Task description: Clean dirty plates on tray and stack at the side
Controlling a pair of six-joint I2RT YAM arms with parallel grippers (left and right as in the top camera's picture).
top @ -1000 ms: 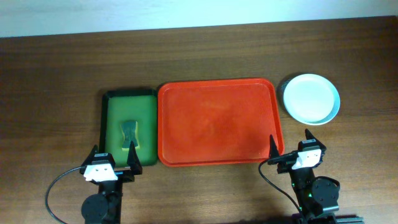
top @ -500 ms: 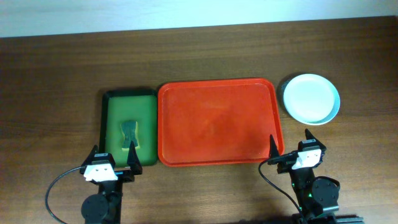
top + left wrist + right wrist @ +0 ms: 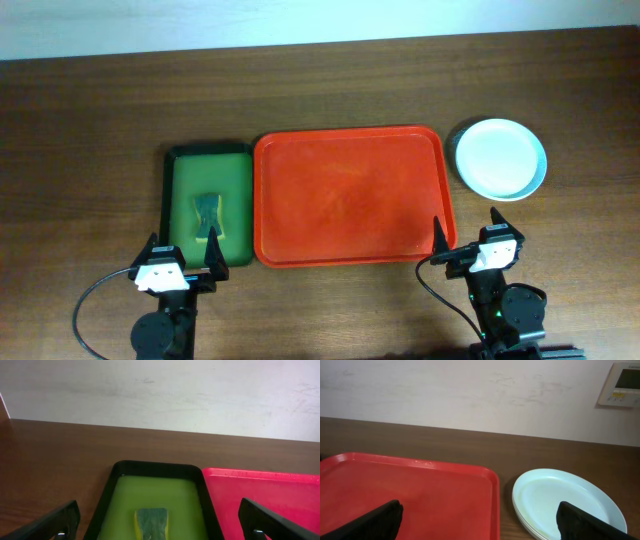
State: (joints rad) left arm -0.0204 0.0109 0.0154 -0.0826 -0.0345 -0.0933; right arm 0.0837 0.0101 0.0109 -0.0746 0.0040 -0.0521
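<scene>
The red tray point(image 3: 350, 195) lies mid-table with nothing on it; it also shows in the right wrist view point(image 3: 410, 495) and the left wrist view point(image 3: 265, 495). The plates point(image 3: 499, 158) sit stacked on the table right of the tray, pale mint-blue on top; the stack shows in the right wrist view point(image 3: 567, 502). My left gripper point(image 3: 180, 255) is open and empty at the near edge, in front of the green tray. My right gripper point(image 3: 465, 235) is open and empty at the near edge, by the red tray's near right corner.
A dark green tray point(image 3: 208, 205) left of the red tray holds a yellow-green sponge point(image 3: 208, 215), seen also in the left wrist view point(image 3: 152, 522). A pale wall runs behind the table's far edge, with a wall panel point(image 3: 624, 384) at the right.
</scene>
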